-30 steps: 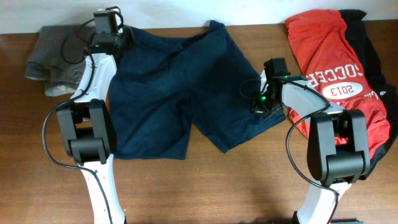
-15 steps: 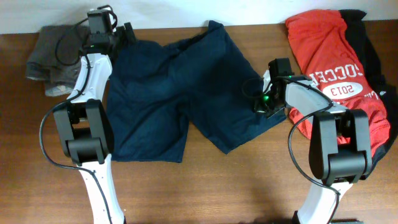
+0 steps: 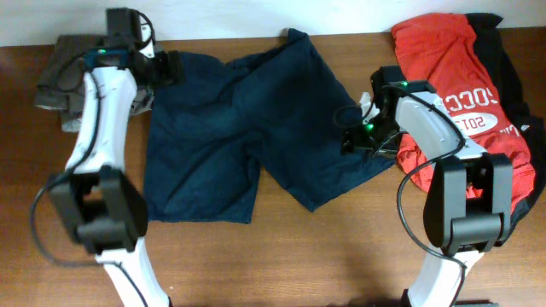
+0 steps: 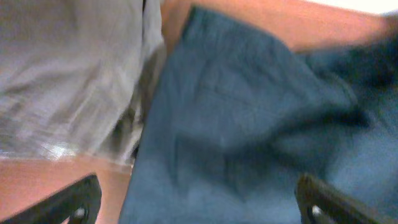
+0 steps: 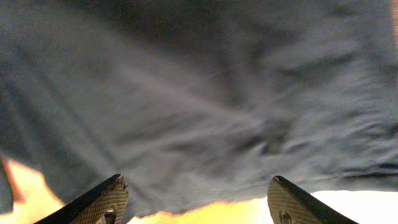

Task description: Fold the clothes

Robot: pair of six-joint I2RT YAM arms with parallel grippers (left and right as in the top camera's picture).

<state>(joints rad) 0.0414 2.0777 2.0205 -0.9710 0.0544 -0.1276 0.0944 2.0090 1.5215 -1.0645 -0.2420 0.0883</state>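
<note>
The dark navy shorts lie spread flat across the middle of the table, waistband to the upper left and both legs toward the front. My left gripper hovers open over the waistband corner; in the left wrist view its fingers stand wide apart over the shorts, holding nothing. My right gripper is open at the right leg's hem. The right wrist view shows its fingertips apart, the shorts beyond them.
A red jersey with white lettering lies on a black garment at the back right, close behind the right arm. A grey-brown garment is bunched at the back left, also in the left wrist view.
Both grippers have opened and let go of the shorts. The left arm has risen and drawn back toward the left. The right gripper has risen slightly at the hem.
</note>
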